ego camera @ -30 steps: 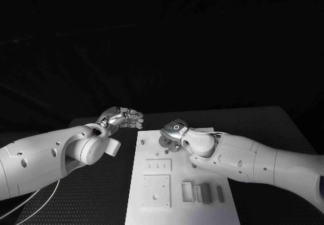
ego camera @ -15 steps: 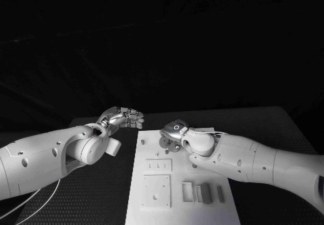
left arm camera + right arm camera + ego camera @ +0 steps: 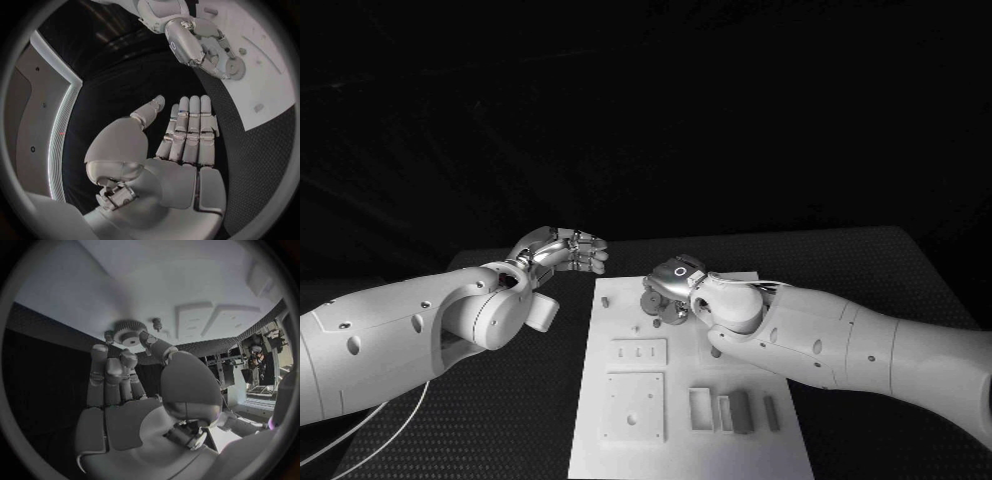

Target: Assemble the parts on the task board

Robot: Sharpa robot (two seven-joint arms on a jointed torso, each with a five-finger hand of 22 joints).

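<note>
Clearly the part in play is the gear (image 3: 129, 335), a small toothed wheel at the far end of the task board (image 3: 733, 440), where the right hand (image 3: 134, 390) has its fingertips (image 3: 147, 340) around it. From the right wrist view the thumb and a finger appear to pinch the gear's rim, though whether it is lifted or sitting on the board cannot be told. Just beside it stands a small peg (image 3: 156, 322). To seat the gear well, the hand would likely need to keep it level, line its centre hole over its post, and lower straight without tilting. Nearer the robot lie two square plates (image 3: 636, 353) and a row of slotted blocks (image 3: 733, 410). The left hand (image 3: 184, 135) hovers off the board's edge, fingers straight and together, holding nothing.
</note>
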